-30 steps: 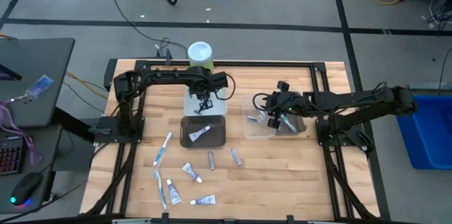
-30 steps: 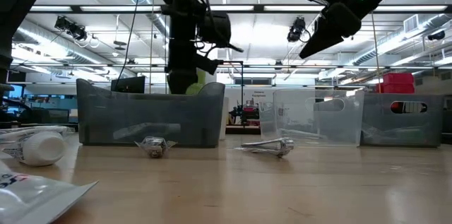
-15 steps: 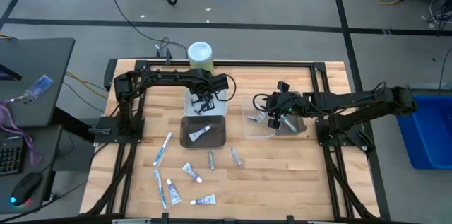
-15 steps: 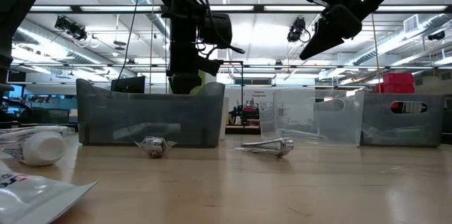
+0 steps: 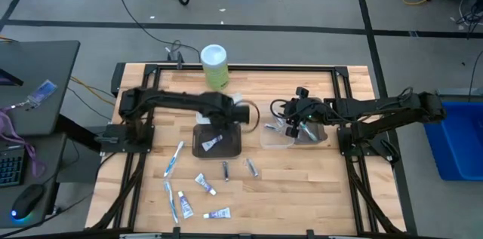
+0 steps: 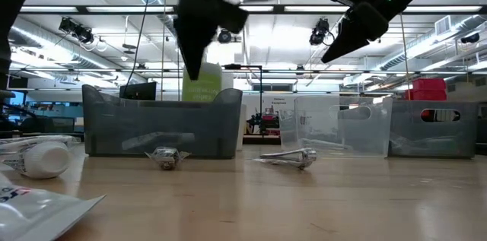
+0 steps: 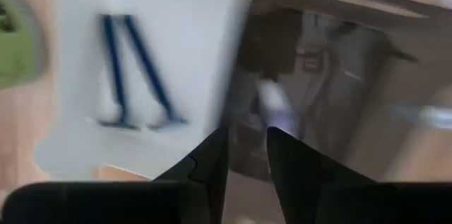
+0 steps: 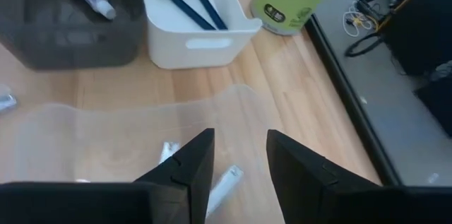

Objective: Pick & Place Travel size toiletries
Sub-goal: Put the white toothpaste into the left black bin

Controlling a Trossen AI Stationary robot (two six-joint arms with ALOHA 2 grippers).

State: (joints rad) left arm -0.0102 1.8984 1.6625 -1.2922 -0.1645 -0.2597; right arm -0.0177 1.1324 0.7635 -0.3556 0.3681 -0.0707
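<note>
Two blue razors (image 7: 134, 75) lie in the white tray (image 8: 191, 44). A white toothpaste tube (image 5: 213, 143) lies in the grey tray (image 5: 198, 147). My left gripper (image 7: 247, 160) points down, open and holding nothing, above the line where these two trays meet (image 5: 225, 120). My right gripper (image 8: 236, 160) hangs open and slanted above the clear tray (image 5: 266, 139), which holds small tubes (image 8: 226, 181). Several tubes (image 5: 205, 184) and toothbrushes (image 5: 173, 158) lie loose on the table's near part.
A tall green-and-white canister (image 5: 214, 64) stands at the far edge behind the white tray. Two silvery tubes (image 6: 166, 156) (image 6: 289, 157) lie on the wood in front of the trays. A dark frame (image 5: 355, 81) borders the table.
My left gripper has swung from above the white tray toward the table's near edge and risen; it now hangs over the grey tray's far rim. The razors stay lying in the white tray.
</note>
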